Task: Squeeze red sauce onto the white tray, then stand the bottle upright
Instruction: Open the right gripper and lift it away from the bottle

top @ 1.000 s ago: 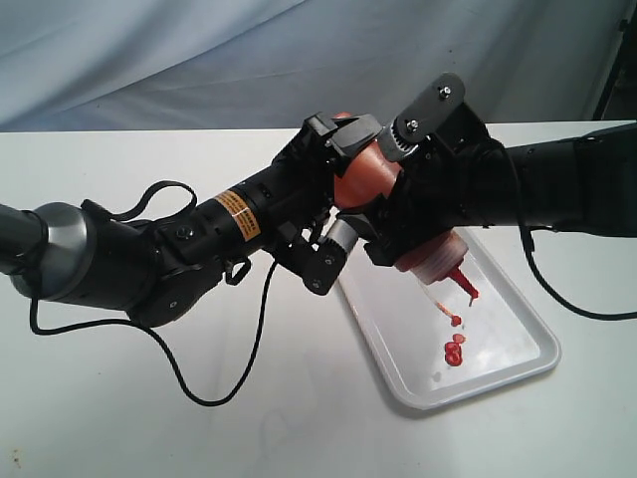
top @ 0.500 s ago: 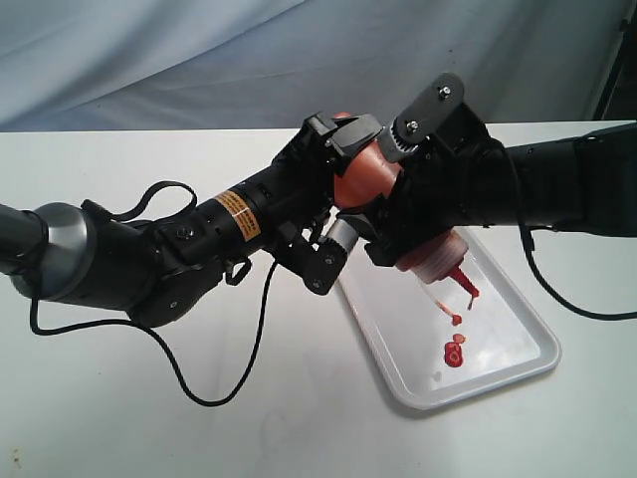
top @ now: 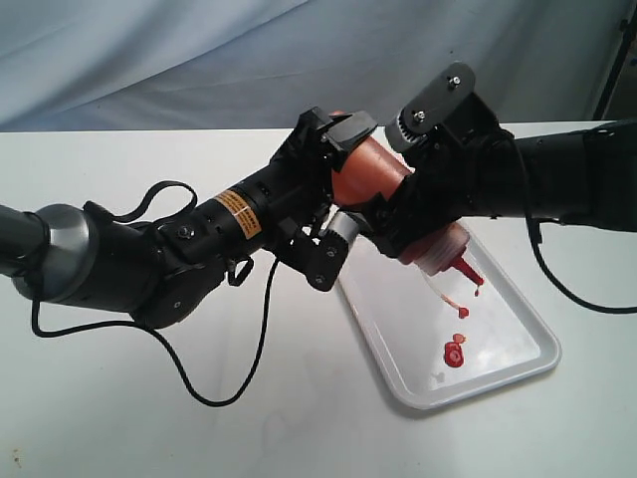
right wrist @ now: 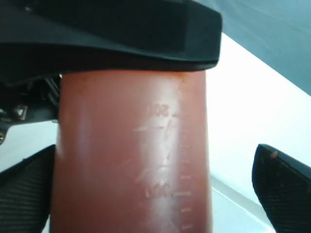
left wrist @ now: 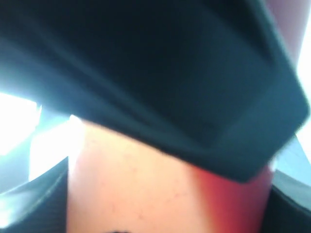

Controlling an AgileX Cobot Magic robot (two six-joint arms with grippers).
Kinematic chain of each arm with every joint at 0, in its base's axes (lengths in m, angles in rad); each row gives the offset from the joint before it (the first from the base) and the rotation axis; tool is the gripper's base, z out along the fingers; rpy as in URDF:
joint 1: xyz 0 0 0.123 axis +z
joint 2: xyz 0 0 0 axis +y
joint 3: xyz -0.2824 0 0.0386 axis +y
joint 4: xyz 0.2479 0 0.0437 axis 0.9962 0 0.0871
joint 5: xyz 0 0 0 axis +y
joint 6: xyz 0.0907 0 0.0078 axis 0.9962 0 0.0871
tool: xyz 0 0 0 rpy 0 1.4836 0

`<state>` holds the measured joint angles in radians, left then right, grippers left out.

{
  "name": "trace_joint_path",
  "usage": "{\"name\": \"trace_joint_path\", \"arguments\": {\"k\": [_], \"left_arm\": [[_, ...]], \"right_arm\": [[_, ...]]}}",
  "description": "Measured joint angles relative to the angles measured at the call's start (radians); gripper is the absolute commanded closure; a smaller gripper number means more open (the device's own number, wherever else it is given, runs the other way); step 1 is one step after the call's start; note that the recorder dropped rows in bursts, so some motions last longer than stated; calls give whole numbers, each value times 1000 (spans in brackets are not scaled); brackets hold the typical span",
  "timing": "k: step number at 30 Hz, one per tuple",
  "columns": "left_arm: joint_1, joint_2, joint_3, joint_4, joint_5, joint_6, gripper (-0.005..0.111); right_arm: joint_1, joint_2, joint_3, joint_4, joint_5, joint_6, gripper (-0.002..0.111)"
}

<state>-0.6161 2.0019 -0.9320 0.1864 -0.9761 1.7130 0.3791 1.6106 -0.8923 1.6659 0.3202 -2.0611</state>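
The bottle (top: pixel 363 174), full of red sauce, is tilted with its red nozzle (top: pixel 466 269) pointing down over the white tray (top: pixel 398 334). My left gripper (top: pixel 343 184) is shut on the bottle's base end. In the left wrist view the bottle (left wrist: pixel 160 184) fills the span between the fingers of my left gripper (left wrist: pixel 167 213). My right gripper (top: pixel 408 204) sits around the bottle nearer the nozzle. In the right wrist view the bottle (right wrist: pixel 131 155) stands inside my right gripper (right wrist: pixel 153 194), with a gap to one finger (right wrist: pixel 282 189). Red sauce blobs (top: pixel 455 352) and a thin streak (top: pixel 461 311) lie on the tray.
The tray lies on a white table (top: pixel 149 398), angled toward the front right. A black cable (top: pixel 239 378) from the left arm loops over the table left of the tray. A pale blue cloth (top: pixel 199 60) hangs behind.
My right gripper rose slightly and opened wider, while the bottle barely moved. A drop and thin streak of sauce still lie on the tray above the earlier blobs.
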Motion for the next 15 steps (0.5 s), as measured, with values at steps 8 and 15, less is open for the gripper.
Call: {"name": "trace_joint_path", "arguments": {"k": [8,15], "left_arm": [[0,0,0,-75,2,0,107],[7,0,0,-152,2,0,107]], "right_arm": [[0,-80,0,2,-2,-2,14],[0,-169,0,2,-14,15,14]]}}
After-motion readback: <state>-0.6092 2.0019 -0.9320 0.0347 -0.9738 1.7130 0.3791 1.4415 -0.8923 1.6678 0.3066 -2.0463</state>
